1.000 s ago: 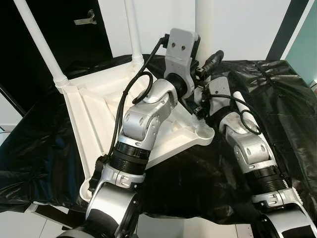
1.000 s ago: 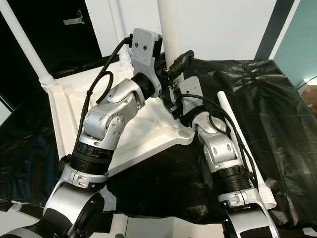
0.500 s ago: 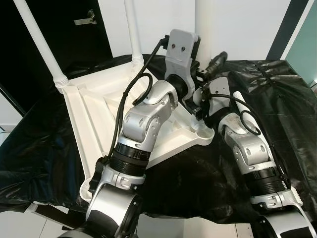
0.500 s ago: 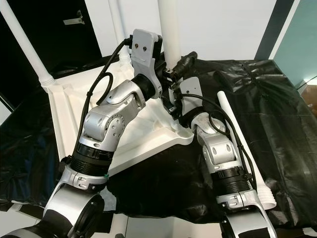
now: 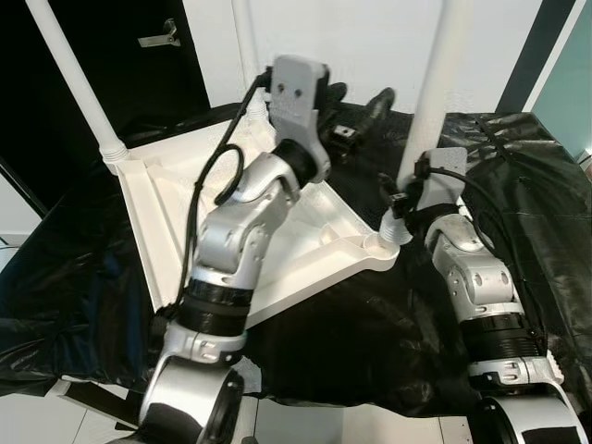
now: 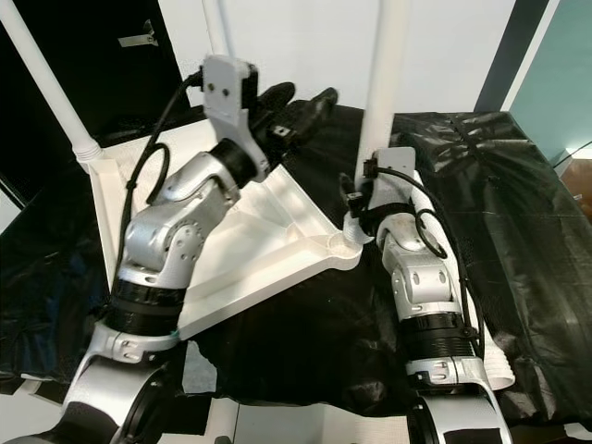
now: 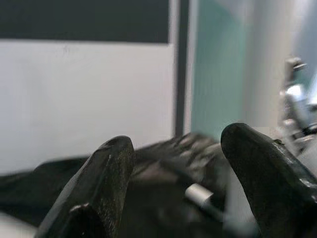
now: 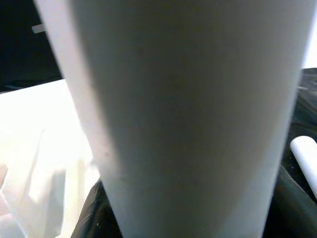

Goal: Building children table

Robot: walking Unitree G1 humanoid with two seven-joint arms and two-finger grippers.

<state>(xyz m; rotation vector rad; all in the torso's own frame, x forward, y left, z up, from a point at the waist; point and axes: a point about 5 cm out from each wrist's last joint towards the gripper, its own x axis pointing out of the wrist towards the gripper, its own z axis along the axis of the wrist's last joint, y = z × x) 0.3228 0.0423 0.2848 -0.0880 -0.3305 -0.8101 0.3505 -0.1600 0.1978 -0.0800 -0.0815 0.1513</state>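
The white table top lies upside down on a black cloth. Two white legs stand upright in its far corners. A third leg is at the right edge of the near right corner, out of the socket, leaning slightly right. My right gripper is at this leg's base, shut around it; the leg sits very close in the right wrist view. My left gripper hangs open above the table top's far right edge, left of that leg, with nothing between its fingers.
A fourth white leg lies loose on the black cloth beside my right arm. A dark doorway is at the back left, a white wall behind. The table's front edge is close to my body.
My left gripper has swung left, away from the third leg, and now stands open. The leg with my right gripper has shifted right over the near right corner.
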